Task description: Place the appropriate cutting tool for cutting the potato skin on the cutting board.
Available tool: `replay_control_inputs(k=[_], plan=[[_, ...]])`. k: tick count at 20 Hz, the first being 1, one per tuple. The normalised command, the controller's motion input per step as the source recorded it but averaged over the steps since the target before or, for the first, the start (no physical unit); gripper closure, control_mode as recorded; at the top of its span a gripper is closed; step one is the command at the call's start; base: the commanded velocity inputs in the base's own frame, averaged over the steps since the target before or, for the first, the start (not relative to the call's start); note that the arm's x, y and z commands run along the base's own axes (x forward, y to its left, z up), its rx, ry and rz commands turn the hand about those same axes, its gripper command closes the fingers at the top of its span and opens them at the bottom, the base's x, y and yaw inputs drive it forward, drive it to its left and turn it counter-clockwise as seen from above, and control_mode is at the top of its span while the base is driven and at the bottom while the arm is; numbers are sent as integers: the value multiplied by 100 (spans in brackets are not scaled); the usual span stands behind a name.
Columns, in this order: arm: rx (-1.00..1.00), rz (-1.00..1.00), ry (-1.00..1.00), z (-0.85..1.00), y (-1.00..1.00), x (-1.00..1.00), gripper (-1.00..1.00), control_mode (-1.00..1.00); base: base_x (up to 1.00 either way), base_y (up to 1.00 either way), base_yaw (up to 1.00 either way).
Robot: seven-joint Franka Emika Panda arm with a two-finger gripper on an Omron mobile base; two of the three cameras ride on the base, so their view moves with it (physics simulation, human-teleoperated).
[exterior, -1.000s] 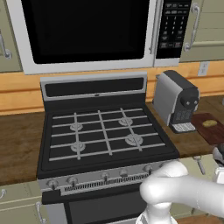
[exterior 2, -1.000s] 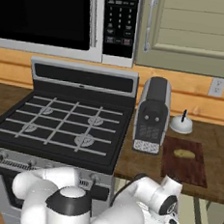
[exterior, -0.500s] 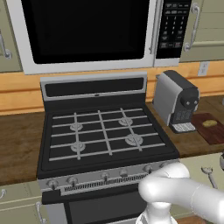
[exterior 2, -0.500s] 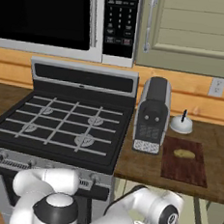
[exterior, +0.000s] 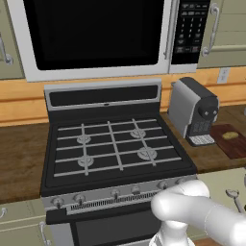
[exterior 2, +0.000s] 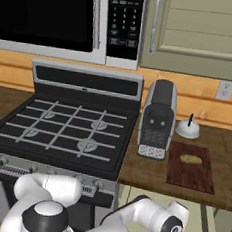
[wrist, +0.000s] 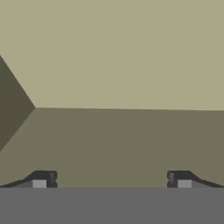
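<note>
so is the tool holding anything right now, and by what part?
Nothing is held. In the hand view the tool is open, its fingertips wide apart with only plain olive surfaces between them.

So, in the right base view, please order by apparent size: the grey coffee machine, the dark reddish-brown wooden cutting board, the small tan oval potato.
1. Grey coffee machine
2. Dark reddish-brown wooden cutting board, looking slightly smaller, though it lies flat
3. Small tan oval potato, clearly smallest
</note>
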Motion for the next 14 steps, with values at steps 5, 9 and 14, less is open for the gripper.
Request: replay_control_inputs(k=[5, 9, 14], plan=[[-2, -2, 0, 0, -5, 81, -100, -100, 0, 0, 0], [-3, -5, -4, -5, -5, 67, -100, -100, 0, 0, 0], [-3, -7, -8, -24, -2, 45, -100, -100, 0, 0, 0]])
